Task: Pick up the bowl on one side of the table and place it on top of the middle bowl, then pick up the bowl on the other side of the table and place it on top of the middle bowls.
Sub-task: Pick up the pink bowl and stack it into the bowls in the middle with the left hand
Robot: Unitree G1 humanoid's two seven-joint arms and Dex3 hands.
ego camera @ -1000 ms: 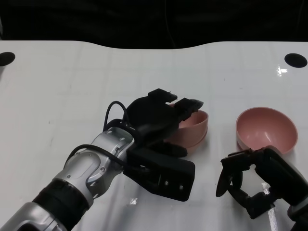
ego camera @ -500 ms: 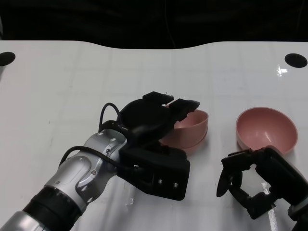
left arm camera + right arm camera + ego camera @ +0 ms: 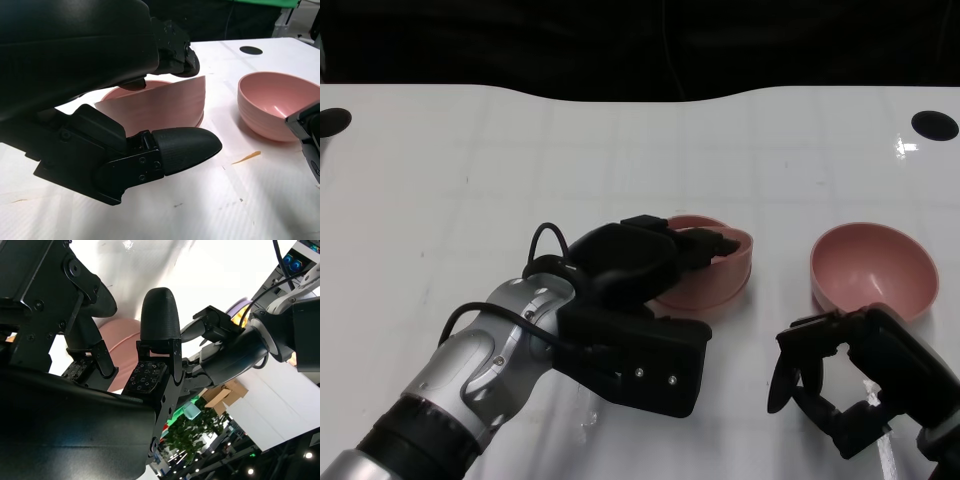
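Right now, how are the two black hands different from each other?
The left hand is open at the rim of the middle bowl stack; the right hand holds nothing, fingers much closer together. The left reaches out over the table; the right sits nearer the robot, just short of the right bowl. Both are black.

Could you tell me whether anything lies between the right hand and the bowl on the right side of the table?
Nothing visible does. The right hand hovers just in front of the right bowl, with only bare table between them.
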